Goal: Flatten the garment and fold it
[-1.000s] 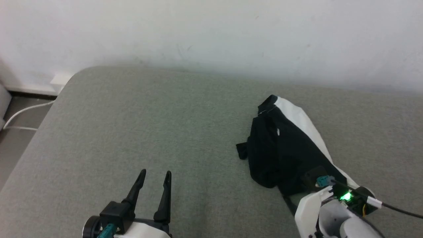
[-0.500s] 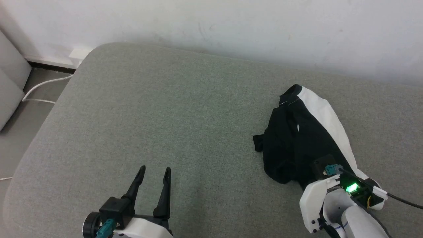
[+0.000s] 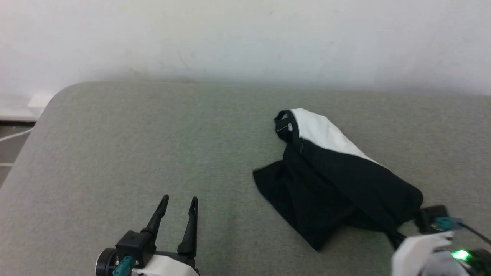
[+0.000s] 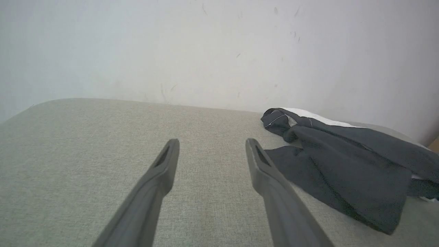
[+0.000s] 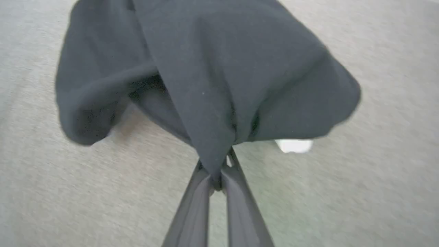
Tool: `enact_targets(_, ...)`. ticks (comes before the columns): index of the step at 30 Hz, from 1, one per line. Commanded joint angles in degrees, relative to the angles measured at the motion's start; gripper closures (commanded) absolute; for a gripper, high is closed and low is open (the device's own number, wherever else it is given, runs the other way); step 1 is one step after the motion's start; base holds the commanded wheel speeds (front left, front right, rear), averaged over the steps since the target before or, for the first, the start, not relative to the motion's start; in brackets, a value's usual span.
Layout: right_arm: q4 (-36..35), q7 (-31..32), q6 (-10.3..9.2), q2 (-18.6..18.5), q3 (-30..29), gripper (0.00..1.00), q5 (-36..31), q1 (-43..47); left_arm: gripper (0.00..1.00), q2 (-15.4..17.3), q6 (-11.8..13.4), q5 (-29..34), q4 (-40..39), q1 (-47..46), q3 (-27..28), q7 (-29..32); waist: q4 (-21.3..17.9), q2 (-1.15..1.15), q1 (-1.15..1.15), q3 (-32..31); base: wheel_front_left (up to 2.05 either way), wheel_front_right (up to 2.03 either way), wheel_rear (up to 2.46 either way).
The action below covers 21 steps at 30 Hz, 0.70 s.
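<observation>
The garment (image 3: 337,180) lies bunched on the grey-green cushion (image 3: 153,145), right of centre, mostly black cloth with a white panel at its far side. In the right wrist view my right gripper (image 5: 217,171) is shut on a pinch of the black fabric (image 5: 219,89), which drapes up and away from the fingertips. Its wrist with a green light (image 3: 458,255) sits at the lower right. My left gripper (image 3: 179,201) stands open at the lower left, nothing between its fingers, well apart from the garment (image 4: 343,157). The left gripper (image 4: 212,145) points toward the wall.
A white wall (image 3: 245,38) runs along the cushion's far edge. The cushion's rounded corner (image 3: 57,96) is at the far left, with floor and a white cable (image 3: 11,136) beyond it.
My right gripper has closed on the black fabric and pulled it toward the lower right, stretching the garment. The head camera has shifted. The left gripper stays open in place.
</observation>
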Motion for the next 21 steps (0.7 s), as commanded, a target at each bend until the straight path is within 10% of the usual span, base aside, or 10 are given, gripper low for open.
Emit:
enact_targets(1, -1.34, 1.03, -0.06, -0.02, -1.72, 1.0, -0.53, 1.47, 0.0, -0.24, -0.3, 0.52, 0.0, 0.4, -0.1, -0.27, -4.88, 0.0, 0.0, -2.63, 0.0, 0.0, 0.0)
enact_targets(7, -4.9, 5.9, -0.06, 1.85, -10.53, 1.0, -4.6, 6.38, 0.0, -0.32, -0.8, 0.41, 0.78, -0.57, -1.45, -0.27, -7.87, 0.0, 0.0, -2.21, 0.0, 0.0, 0.0)
enact_targets(8, -4.33, 5.63, -0.06, 2.14, -10.6, 0.78, -4.86, 6.39, 0.0, -0.33, -0.9, 0.41, 1.09, -0.77, -1.84, -0.27, -8.26, 0.0, 0.0, -2.04, 0.0, 0.0, 0.0)
enact_targets(9, -3.75, 4.98, -0.06, 2.41, -10.68, 0.0, -5.2, 6.19, 0.0, -0.34, -1.02, 0.4, 1.45, -1.01, -2.29, -0.27, -8.53, 0.0, 0.0, -1.82, 0.0, 0.0, 0.0)
enact_targets(21, -13.47, -11.71, -0.06, 3.96, -4.86, 0.0, -3.87, 0.15, 0.0, -0.37, -3.02, -12.62, 7.45, -6.56, -16.21, 10.3, -11.65, 0.0, 0.0, 0.73, 0.0, 0.0, 0.0)
